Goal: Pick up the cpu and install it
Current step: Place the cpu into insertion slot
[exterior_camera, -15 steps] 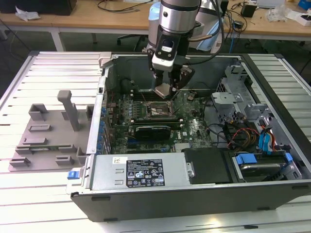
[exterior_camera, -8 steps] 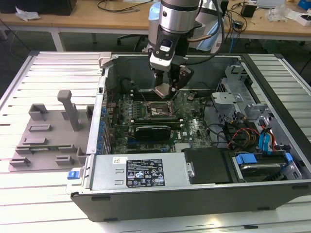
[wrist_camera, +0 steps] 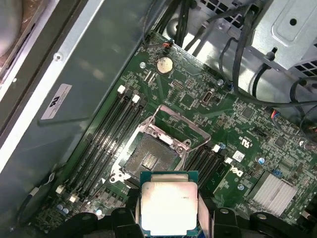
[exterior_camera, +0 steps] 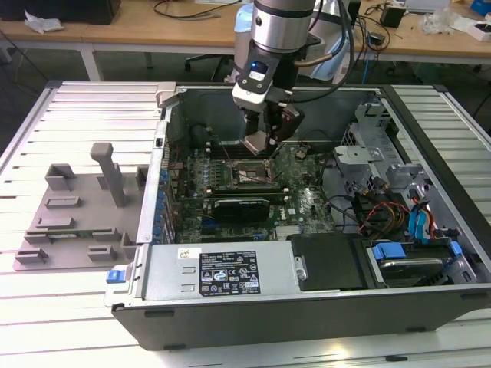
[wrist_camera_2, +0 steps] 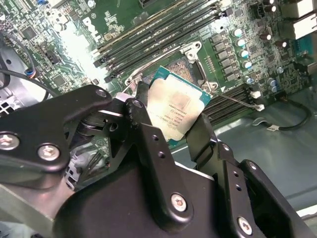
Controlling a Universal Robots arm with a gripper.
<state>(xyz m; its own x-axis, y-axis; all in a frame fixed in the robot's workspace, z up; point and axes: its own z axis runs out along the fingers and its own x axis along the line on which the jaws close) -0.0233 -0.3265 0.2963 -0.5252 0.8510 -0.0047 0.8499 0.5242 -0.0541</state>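
Metal, pale and silvery, tops the cpu (wrist_camera_2: 176, 111), a small flat square with a thin green border showing round the lid and faint print across it (too small to read). In the second wrist view the gripper (wrist_camera_2: 171, 121) is clamped on the chip, with one of its black fingers (wrist_camera_2: 143, 126) against each of two opposite edges. The first wrist view adds what lies below. The socket (wrist_camera: 148, 157) sits near the middle of the motherboard (wrist_camera: 242, 134) between banks of memory slots, its metal frame swung open and its contact field bare. The chip is held near the socket, not touching it. The exterior view places the chip above the board, toward the far wall of the computer case (exterior_camera: 322, 318). It also shows a grey tray (exterior_camera: 77, 222) on the slatted table (exterior_camera: 92, 100), well apart at the exterior view's left.
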